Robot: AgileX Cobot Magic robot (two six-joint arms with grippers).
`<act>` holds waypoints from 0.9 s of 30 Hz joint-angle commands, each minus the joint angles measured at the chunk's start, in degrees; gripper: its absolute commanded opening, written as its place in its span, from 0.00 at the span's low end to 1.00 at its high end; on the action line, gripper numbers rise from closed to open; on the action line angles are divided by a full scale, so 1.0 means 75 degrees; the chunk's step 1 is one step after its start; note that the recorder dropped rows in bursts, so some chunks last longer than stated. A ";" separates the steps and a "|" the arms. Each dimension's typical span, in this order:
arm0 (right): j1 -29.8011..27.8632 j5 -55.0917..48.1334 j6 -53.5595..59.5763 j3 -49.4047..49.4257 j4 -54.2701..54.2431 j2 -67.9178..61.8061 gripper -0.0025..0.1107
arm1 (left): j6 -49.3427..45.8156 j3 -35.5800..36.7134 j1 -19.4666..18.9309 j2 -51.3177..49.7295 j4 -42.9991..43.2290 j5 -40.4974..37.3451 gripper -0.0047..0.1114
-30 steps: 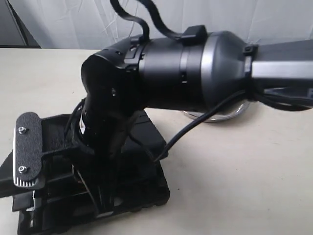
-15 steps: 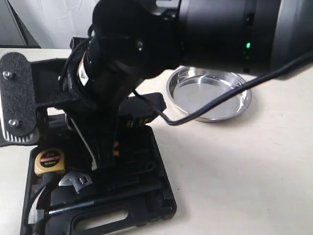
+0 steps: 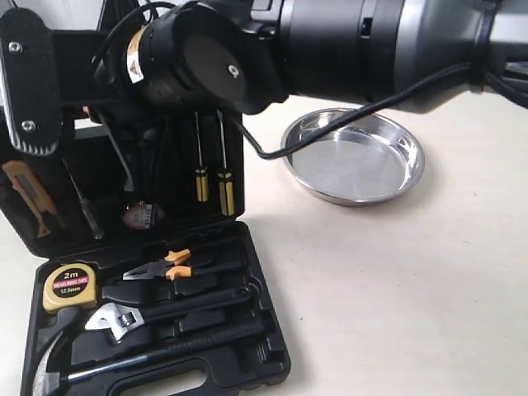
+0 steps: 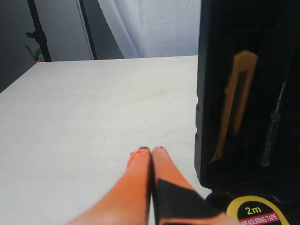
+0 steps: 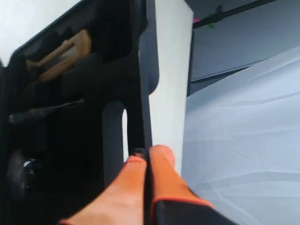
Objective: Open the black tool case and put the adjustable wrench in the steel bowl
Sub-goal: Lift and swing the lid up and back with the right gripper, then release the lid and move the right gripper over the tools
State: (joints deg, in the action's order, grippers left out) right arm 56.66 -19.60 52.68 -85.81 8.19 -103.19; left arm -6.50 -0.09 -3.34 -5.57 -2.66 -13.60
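The black tool case lies open at the near left, its lid standing upright. My right gripper is shut on the lid's handle edge, with the thin black rim pinched between its orange fingers. The adjustable wrench, with a silver head and black handle, rests in a slot of the base. The steel bowl sits to the right of the case with nothing in it. My left gripper is shut on nothing, low over the table beside the lid.
In the base lie a yellow tape measure, orange-handled pliers and a long hammer. Screwdrivers and an orange knife sit in the lid. My right arm spans the top of the exterior view.
The lid has swung from nearly shut to upright, lifted by my right gripper. The tools in the base and the whole bowl have come into sight.
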 commanded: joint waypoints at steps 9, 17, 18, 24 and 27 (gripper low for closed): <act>-0.0559 0.0122 -0.1671 -0.0047 -0.1395 0.0146 0.01 | 0.0012 0.0013 -0.0015 0.0029 0.0030 0.0038 0.04; -0.0543 -0.1593 -0.4070 -0.0021 -0.4061 -0.0363 0.01 | 0.0012 0.0013 -0.0015 0.0029 0.0030 0.0038 0.04; -0.0543 -0.1434 -0.3685 -0.0021 -0.4880 -0.0564 0.01 | 0.0012 0.0013 -0.0015 0.0029 0.0030 0.0038 0.04; -0.0543 -0.4216 0.0659 -0.0363 -0.8408 -0.1852 0.01 | 0.0012 0.0013 -0.0015 0.0029 0.0030 0.0038 0.04; -0.0543 -0.6715 0.0904 -0.0721 -0.7988 -0.2228 0.01 | 0.0012 0.0013 -0.0015 0.0029 0.0030 0.0038 0.04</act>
State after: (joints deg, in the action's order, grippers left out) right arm 52.71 -54.31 54.49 -88.87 -51.55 -118.40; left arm -6.50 -0.09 -3.34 -5.57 -2.66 -13.60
